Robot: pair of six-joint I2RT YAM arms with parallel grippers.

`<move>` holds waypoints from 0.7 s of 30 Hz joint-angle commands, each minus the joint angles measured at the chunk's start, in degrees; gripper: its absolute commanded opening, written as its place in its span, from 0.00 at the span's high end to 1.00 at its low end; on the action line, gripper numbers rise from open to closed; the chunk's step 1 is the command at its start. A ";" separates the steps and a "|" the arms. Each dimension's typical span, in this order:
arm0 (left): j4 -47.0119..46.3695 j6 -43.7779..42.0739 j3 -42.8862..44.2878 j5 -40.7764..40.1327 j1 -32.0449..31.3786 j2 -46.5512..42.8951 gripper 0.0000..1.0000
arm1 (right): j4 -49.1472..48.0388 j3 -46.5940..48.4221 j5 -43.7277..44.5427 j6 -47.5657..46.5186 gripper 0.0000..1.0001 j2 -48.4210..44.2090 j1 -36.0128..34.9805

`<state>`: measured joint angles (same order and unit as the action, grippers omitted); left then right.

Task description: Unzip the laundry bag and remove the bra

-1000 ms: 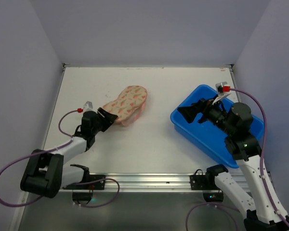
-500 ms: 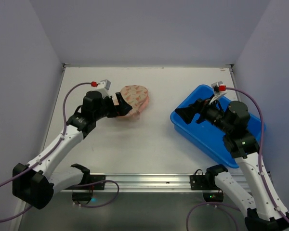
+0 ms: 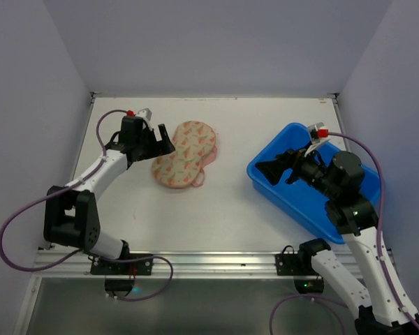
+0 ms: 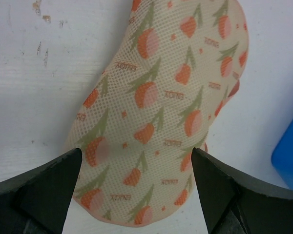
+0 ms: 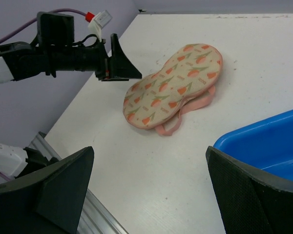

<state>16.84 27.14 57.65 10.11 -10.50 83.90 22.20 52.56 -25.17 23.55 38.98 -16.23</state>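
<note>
The laundry bag (image 3: pixel 185 153), peanut-shaped with orange-red tulip motifs, lies flat on the white table; its zip looks shut. It fills the left wrist view (image 4: pixel 161 112) and shows in the right wrist view (image 5: pixel 173 87). My left gripper (image 3: pixel 162 142) is open and empty at the bag's left end, its fingers (image 4: pixel 44 187) wide apart over the bag's near end (image 4: pixel 136 152). My right gripper (image 3: pixel 269 169) is open and empty above the left rim of the blue tub (image 3: pixel 293 199), well apart from the bag (image 5: pixel 149 151). The bra is hidden.
A pink loop (image 5: pixel 173 124) sticks out from the bag's near edge. The blue tub (image 5: pixel 263 146) sits at the right. The left arm (image 5: pixel 63 53) reaches over the table's far left. Walls close in the back and sides; a metal rail (image 3: pixel 209 262) runs along the front.
My left arm swung up and a little toward the back with the bag's end, then let go. The bag now lies flat, shifted a little. The right arm barely moved.
</note>
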 commanded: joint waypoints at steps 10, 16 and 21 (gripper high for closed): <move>-13.67 2.65 -11.49 9.84 -7.39 2.33 0.09 | -3.03 -2.72 -6.21 1.06 0.01 2.06 -0.65; -20.61 10.55 -16.77 8.97 -16.48 -4.96 0.09 | -4.09 -2.81 -6.74 1.85 0.01 3.82 -1.00; -23.17 13.82 -21.61 -1.21 -16.31 -11.38 0.09 | -3.65 -3.34 -2.89 1.68 0.01 4.87 -1.70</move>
<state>-1.52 36.93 38.13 15.55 -27.46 75.40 20.05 49.39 -29.61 24.53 43.16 -17.34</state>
